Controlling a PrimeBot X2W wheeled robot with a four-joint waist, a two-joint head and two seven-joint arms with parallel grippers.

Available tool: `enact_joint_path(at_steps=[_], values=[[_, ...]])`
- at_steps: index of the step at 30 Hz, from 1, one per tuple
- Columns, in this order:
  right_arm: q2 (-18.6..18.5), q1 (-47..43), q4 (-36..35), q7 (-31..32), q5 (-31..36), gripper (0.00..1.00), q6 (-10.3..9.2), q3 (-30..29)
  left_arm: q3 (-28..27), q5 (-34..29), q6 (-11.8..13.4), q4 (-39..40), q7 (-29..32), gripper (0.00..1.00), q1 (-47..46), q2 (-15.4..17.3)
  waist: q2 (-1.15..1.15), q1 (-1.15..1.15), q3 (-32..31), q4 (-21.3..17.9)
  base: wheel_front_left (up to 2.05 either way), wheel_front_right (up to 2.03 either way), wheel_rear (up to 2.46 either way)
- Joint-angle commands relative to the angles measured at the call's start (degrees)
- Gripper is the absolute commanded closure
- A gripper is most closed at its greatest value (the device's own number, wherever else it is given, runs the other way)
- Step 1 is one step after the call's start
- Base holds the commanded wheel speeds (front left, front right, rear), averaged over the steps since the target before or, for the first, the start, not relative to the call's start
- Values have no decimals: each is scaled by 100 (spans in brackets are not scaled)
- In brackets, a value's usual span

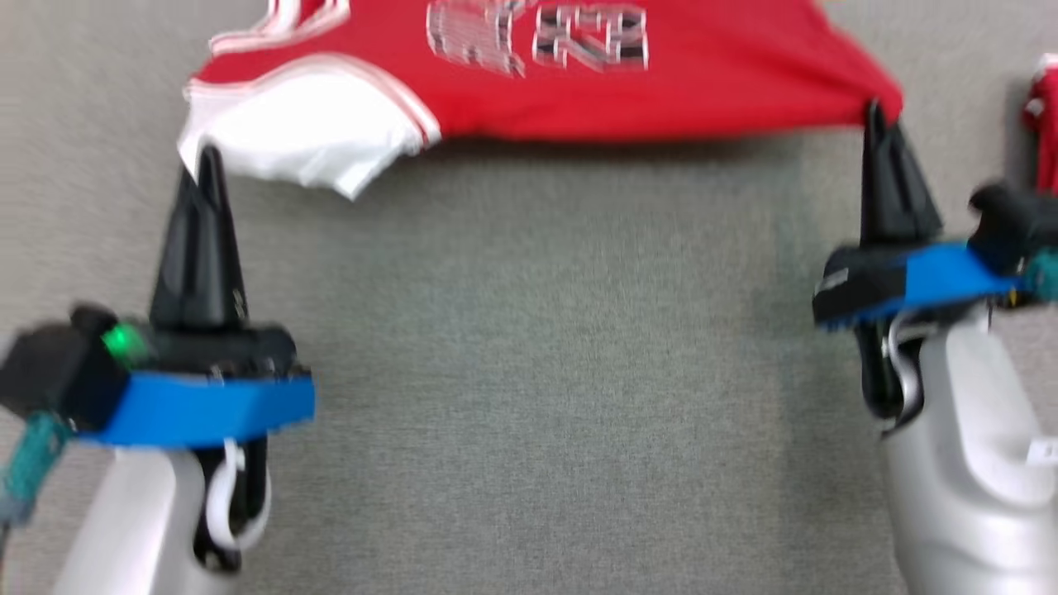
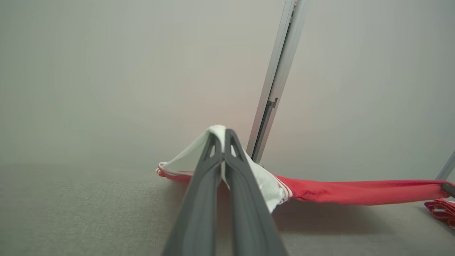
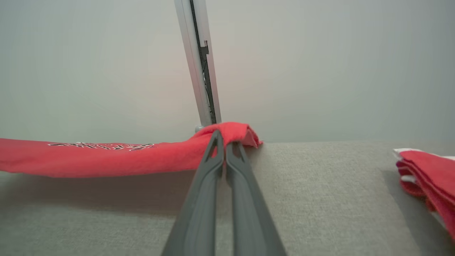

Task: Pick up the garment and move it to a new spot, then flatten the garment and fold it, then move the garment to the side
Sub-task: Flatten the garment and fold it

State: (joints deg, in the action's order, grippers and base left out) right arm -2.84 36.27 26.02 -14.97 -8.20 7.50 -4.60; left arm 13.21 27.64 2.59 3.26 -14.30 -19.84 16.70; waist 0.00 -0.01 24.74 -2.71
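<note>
1. While the grey woven tabletop (image 1: pixel 537 372) stretched nearest the robot, both grippers stood over it, well apart.
2. The left gripper (image 1: pixel 208 161) had its dark fingers pressed together on the white corner of the red-and-white sports jersey (image 1: pixel 595 91).
3. The right gripper (image 1: pixel 874 116) pinched its red corner.
4. The jersey hung taut between them, far middle.
5. Far right lay a folded red cloth pile (image 1: pixel 1043 116); beyond rose a pale metal post (image 2: pixel 275 81).

prob a lab booth: grey cloth tabletop (image 1: pixel 529 372), alu frame post (image 2: pixel 275 81) (plain pale walls (image 3: pixel 320 53)).
</note>
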Motion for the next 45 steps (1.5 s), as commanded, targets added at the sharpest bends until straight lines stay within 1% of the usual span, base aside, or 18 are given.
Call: enact_joint_path(at_steps=[1, 7, 11, 13, 15, 17, 20, 23, 25, 27, 29, 31, 36, 40, 45], values=[[-12, -299, -117, -29, -49, 100, -1, 41, -5, -15, 37, 133, -52, 100, 263, 0, 0, 1, -403, -178, 0, 0, 0], [-12, -1375, -591, 250, -317, 100, -1, 174, 150, 54, 182, 611, -31, 100, 1366, -38, 0, 1, -1292, -158, 0, 0, 0], [-11, -2076, -1030, 513, -413, 100, -1, 135, 168, 64, 318, 983, 33, 100, 2026, 34, 0, 1, -1717, -139, 0, 0, 0], [-11, -2408, -1283, 646, -433, 100, -1, 123, 163, 21, 418, 1183, 100, 100, 2342, 92, 0, 1, -1859, -143, 0, 0, 0], [-9, -2751, -1582, 824, -311, 100, -1, 101, 250, -178, 518, 1371, 203, 100, 2582, 231, 0, 1, -1977, -115, 0, 0, 0], [-11, -3069, -1914, 1015, -356, 100, -1, 94, 327, -181, 585, 1566, 293, 100, 2797, 208, 0, 1, -2067, -92, 0, 0, 0], [-11, -3499, -2397, 1316, -263, 100, -1, 42, 334, -232, 703, 1842, 416, 100, 3062, 276, 0, 1, -2116, -77, 0, 0, 0], [-10, -3793, -2684, 1560, -376, 100, -1, 18, 380, -192, 770, 1977, 529, 100, 3277, 291, 0, 1, -2131, -69, 0, 0, 0], [-10, -3910, -2716, 1696, -244, 100, -1, 23, 418, -106, 774, 1945, 580, 100, 3361, 253, 0, 1, -2126, -71, 0, 0, 0], [-10, -3944, -2653, 1817, -6, 100, -1, 14, 469, 60, 713, 1821, 644, 100, 3385, 174, 0, 1, -2105, -69, 0, 0, 0], [-9, -3957, -2522, 1925, 79, 100, -1, 68, 509, 128, 668, 1651, 702, 100, 3339, 181, 0, 1, -2083, -67, 0, 0, 0], [-10, -3911, -2359, 1992, 63, 100, -1, 133, 530, 227, 615, 1464, 726, 100, 3236, 112, 0, 1, -2048, -63, 0, 0, 0], [-11, -3691, -1836, 2011, -139, 100, -1, 169, 541, 290, 507, 989, 703, 100, 2989, 86, 0, 1, -1939, -63, 0, 0, 0], [-11, -3561, -1532, 1988, -83, 100, -1, 152, 541, 309, 439, 745, 685, 100, 2801, 71, 0, 1, -1851, -62, 0, 0, 0], [-11, -3261, -1221, 1830, -284, 100, -1, 128, 563, 277, 328, 354, 648, 100, 2174, 1, 0, 1, -1700, -58, 0, 0, 0]])
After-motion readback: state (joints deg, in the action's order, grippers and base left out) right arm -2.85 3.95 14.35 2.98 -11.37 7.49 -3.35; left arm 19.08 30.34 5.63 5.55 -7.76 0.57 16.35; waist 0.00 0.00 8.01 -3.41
